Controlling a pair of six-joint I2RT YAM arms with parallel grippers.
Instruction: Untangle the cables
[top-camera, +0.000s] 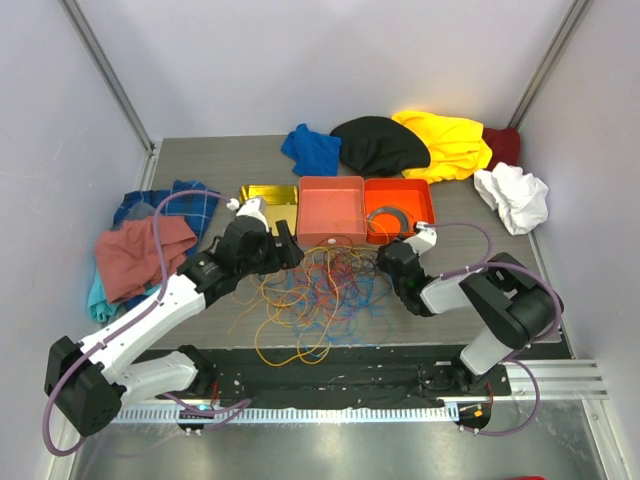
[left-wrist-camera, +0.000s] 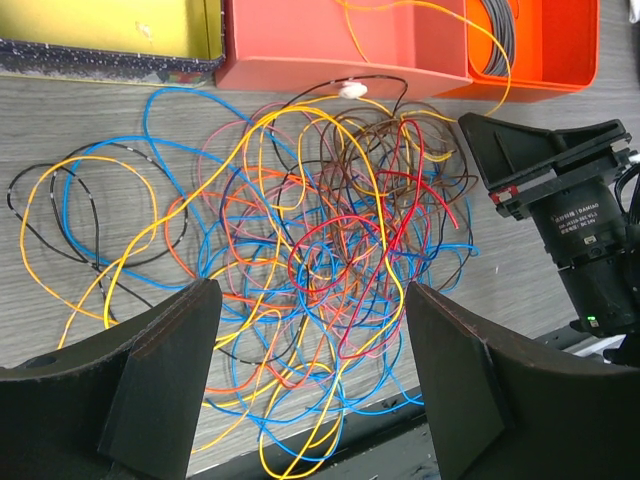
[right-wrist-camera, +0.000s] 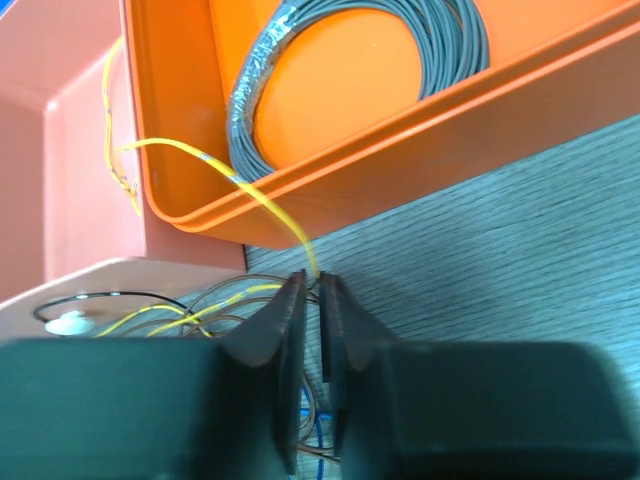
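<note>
Cables (left-wrist-camera: 330, 240) by tray (right-wrist-camera: 560, 45) — coil (right-wrist-camera: 455, 50) inside — right hand (right-wrist-camera: 312, 285) clenched on one, left hand (left-wrist-camera: 310, 305) released

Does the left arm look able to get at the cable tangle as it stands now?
Probably yes: the left gripper hangs open right above the cables with nothing between; the right gripper, pinching one yellow cable, sits off to the side.

Plain pale walls (top-camera: 330, 60) closed in a grey wood-grain surface (top-camera: 220, 160), with metal corner posts (top-camera: 105, 70) and even, soft light.
</note>
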